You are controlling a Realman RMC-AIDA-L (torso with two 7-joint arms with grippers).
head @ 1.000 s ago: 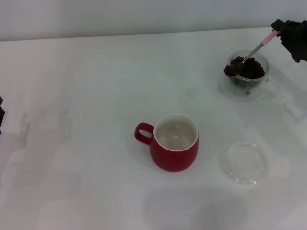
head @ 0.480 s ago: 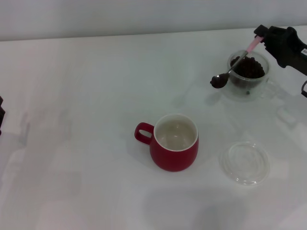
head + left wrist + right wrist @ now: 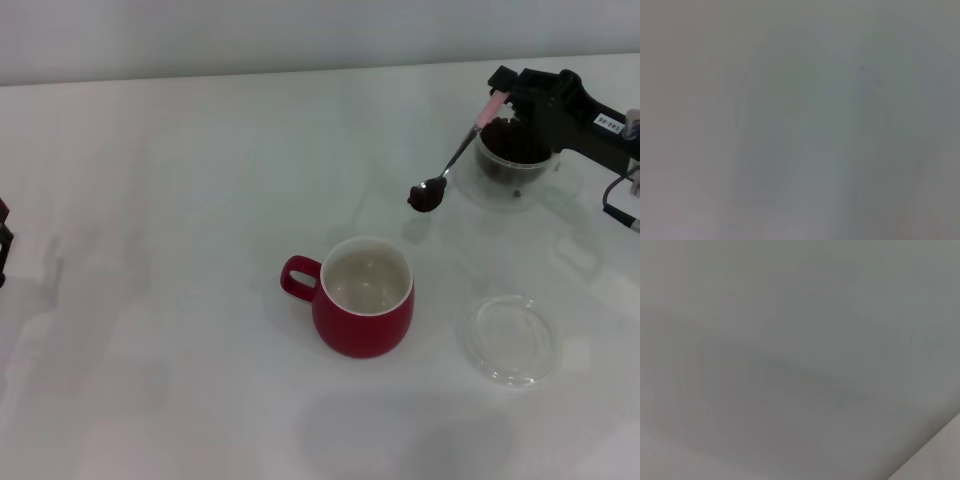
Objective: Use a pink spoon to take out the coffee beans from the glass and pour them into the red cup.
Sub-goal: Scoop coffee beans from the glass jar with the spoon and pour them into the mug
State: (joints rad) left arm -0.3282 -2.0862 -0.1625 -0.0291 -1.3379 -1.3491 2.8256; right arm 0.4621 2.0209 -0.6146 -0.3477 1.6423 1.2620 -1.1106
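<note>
My right gripper [image 3: 500, 92] is shut on the pale pink handle of the pink spoon [image 3: 455, 157] at the far right of the head view. The spoon slants down to the left, and its bowl holds a small heap of dark coffee beans [image 3: 425, 198] in the air between the glass and the red cup. The glass [image 3: 515, 160] stands behind the gripper with more dark beans inside, partly hidden by the arm. The red cup [image 3: 365, 297] stands in the middle, upright, handle to the left, its off-white inside bare. My left gripper [image 3: 3, 240] is parked at the left edge.
A flat shallow clear round dish [image 3: 510, 338] lies on the white table [image 3: 180, 200] to the right of the red cup. Both wrist views show only blank grey surface.
My right gripper has carried the spoon with its beans out of the glass and leftward toward the red cup. The left arm has not moved.
</note>
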